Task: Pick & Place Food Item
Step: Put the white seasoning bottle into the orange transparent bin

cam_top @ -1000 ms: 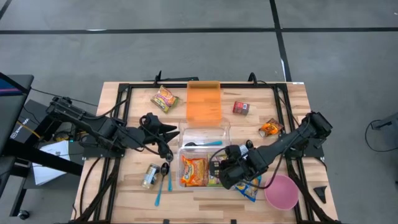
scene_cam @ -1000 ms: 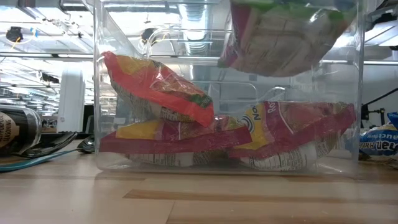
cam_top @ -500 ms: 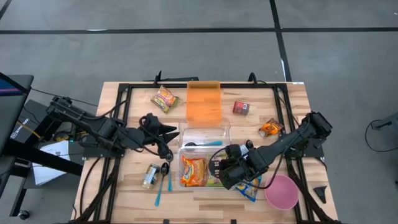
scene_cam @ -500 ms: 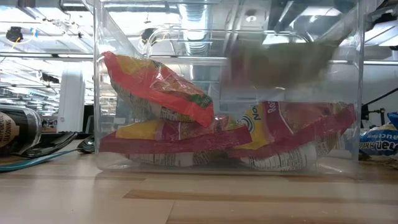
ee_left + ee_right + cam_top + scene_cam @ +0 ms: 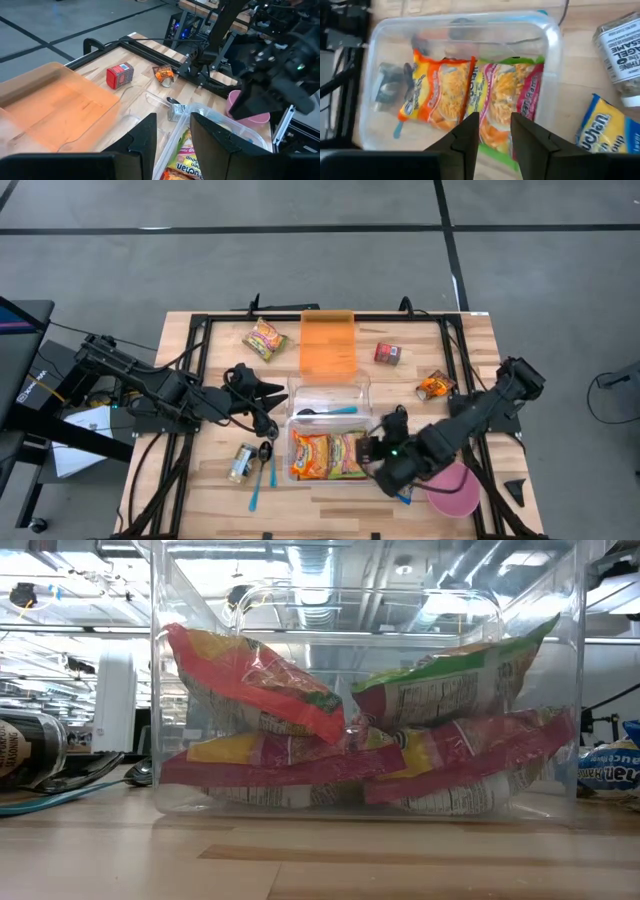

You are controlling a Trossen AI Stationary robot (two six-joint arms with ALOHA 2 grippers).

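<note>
Noodle packets (image 5: 327,455) fill the clear bin (image 5: 297,477) (right gripper (image 5: 383,464) open above; left gripper (image 5: 268,402) open).

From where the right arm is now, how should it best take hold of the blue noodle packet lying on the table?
Probably by its near short edge, from above: the blue noodle packet lies flat beside the clear container, so a claw needs a thin edge.

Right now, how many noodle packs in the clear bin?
4 in low view: orange pack upper left, green pack upper right, red pack lower left, second red pack lower right. More may be hidden.
</note>
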